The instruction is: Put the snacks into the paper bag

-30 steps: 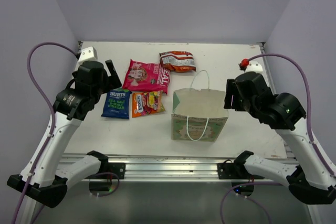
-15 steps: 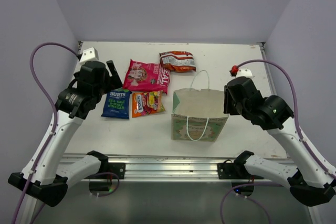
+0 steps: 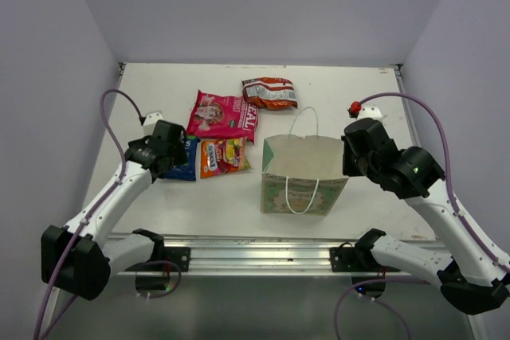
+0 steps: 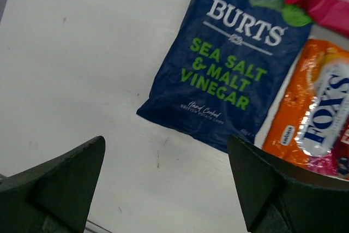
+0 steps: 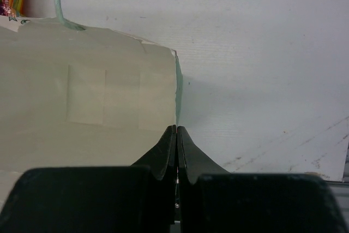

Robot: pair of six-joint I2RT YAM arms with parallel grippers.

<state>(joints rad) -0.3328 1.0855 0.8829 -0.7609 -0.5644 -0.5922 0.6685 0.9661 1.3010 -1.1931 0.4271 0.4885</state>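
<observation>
- Left tool [image 4: 166, 147] hangs low over the tabletop [image 3: 358, 93], well to the left of the paper bag [image 3: 303, 185]. Its fingers are spread wide apart and hold nothing.
- Between and just past those fingers lies the blue Burts packet [image 4: 229, 64], flat and face up, reading "Sea Salt & Malt Vinegar". Of the four snacks it lies farthest left of the paper bag.
- Right tool [image 5: 175, 133] sits at the paper bag's right-hand top edge. Its fingers are pressed together, with the bag's thin side rim running in between them, so it is clamped on the bag.
- The paper bag stands upright with its mouth open and nothing showing inside. One white cord handle [image 3: 301, 197] hangs down its near face.
- The orange candy packet [image 3: 223, 157] lies just left of the bag's far-left corner, touching the blue one.
- The pink packet [image 3: 221, 115] lies beyond and to the left of the bag.
- The red-white-brown packet [image 3: 269, 92] lies beyond the bag, just past the pink packet's right end.
</observation>
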